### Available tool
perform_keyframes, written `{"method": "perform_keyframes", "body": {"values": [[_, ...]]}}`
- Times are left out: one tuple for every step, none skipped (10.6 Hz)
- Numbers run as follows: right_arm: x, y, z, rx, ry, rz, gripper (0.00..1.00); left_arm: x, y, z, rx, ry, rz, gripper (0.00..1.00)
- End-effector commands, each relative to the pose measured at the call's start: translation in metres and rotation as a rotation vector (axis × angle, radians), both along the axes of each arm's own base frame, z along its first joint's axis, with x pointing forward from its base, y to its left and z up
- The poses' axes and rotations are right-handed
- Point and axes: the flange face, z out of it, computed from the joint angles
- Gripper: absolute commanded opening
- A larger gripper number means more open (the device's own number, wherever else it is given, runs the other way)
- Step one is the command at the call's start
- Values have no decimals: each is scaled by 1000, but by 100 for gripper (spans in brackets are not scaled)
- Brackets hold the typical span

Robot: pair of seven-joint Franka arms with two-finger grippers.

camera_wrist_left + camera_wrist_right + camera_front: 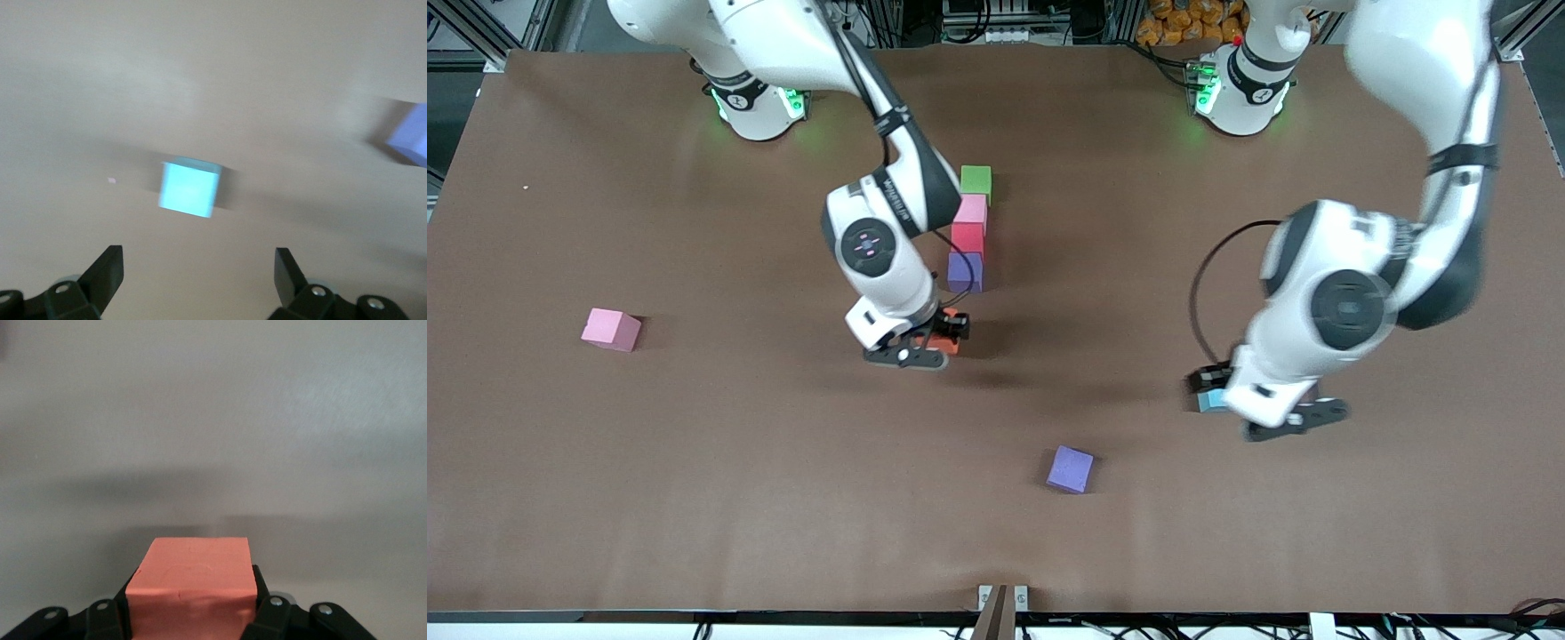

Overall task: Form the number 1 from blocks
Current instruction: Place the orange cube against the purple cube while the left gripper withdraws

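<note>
Two grippers on my screens. My right gripper [192,613] is clamped on the orange block [193,583], pads pressed against both its sides; on the right wrist view the cube's lower part is cut off by the frame edge, and in the front view I only catch a sliver of orange [950,331] past the fingers [911,356]. It hangs over bare table just short of the column's open end.

That column: green block [976,180] closest to the robots' bases, then pink block [971,210], red block [967,237], purple block [965,271], each touching the next. The right arm's forearm hides part of their sides from me.

My left gripper [199,277] is spread wide with nothing between the fingers, hovering over the cyan block [190,187], which sits on the table. The left wrist view is smeared, so edges are soft. From the front I see only a corner of cyan [1209,400] poking out under the wrist [1294,418]; the rest is covered.

A loose purple block [1070,468] lies alone, nearer the front camera, between the two grippers; its blurred, cropped edge shows on the left wrist view [410,137]. A loose pink block [611,329] sits well apart toward the right arm's end of the brown table [694,498].
</note>
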Motion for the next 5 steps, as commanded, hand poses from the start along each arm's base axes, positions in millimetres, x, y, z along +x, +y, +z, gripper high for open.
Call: {"method": "perform_keyframes", "body": {"values": [[-22, 9, -16, -39, -11, -21, 0, -37, 46, 1, -11, 19, 42, 100], [-37, 13, -26, -43, -14, -9, 0, -53, 63, 2, -25, 29, 87, 100], [-41, 11, -32, -43, -23, -10, 0, -72, 77, 15, -14, 21, 109, 100], [-44, 14, -36, -43, -29, -13, 0, -89, 90, 30, -26, 14, 129, 100], [-45, 17, -38, -40, -39, -14, 0, -102, 96, 45, -27, -4, 121, 100]]}}
